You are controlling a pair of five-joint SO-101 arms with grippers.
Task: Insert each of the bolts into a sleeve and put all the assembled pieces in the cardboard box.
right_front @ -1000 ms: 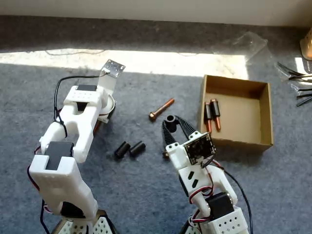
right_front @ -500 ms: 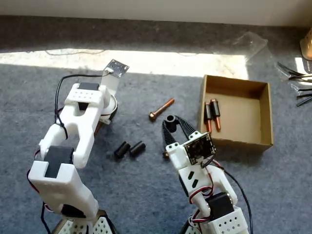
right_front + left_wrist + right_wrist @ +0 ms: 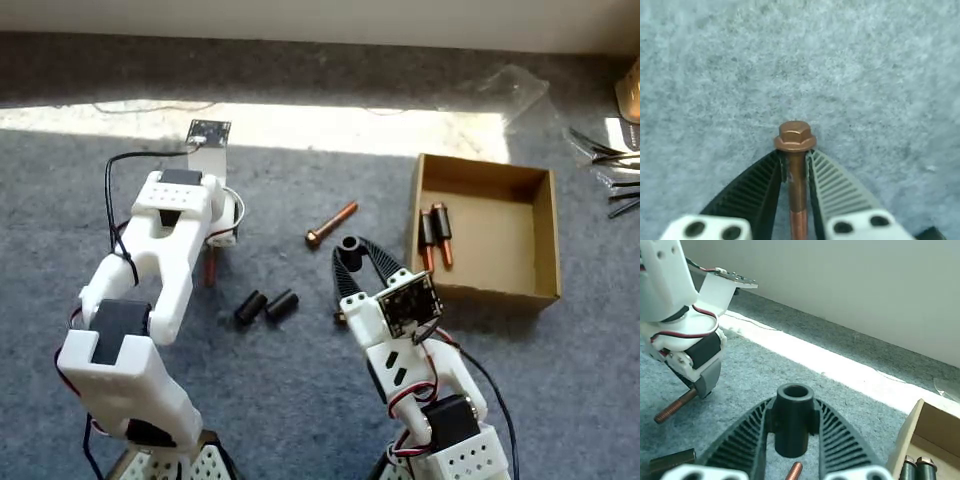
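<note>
**Left hand** (image 3: 796,154): we find it clamped on a copper bolt (image 3: 795,136), with the head just past the fingertips.

**Right hand** (image 3: 791,404): it is closed around a black sleeve (image 3: 791,425), bore upward.

**Grey worktop** (image 3: 300,400): we count two loose bolts (image 3: 331,224) near the right hand. A first spare sleeve (image 3: 249,306) lies just beside a second spare sleeve (image 3: 282,303), between the arms.

**Cardboard box** (image 3: 497,250): it holds two assembled pieces (image 3: 428,232), lying along the wall nearest the right hand.
</note>
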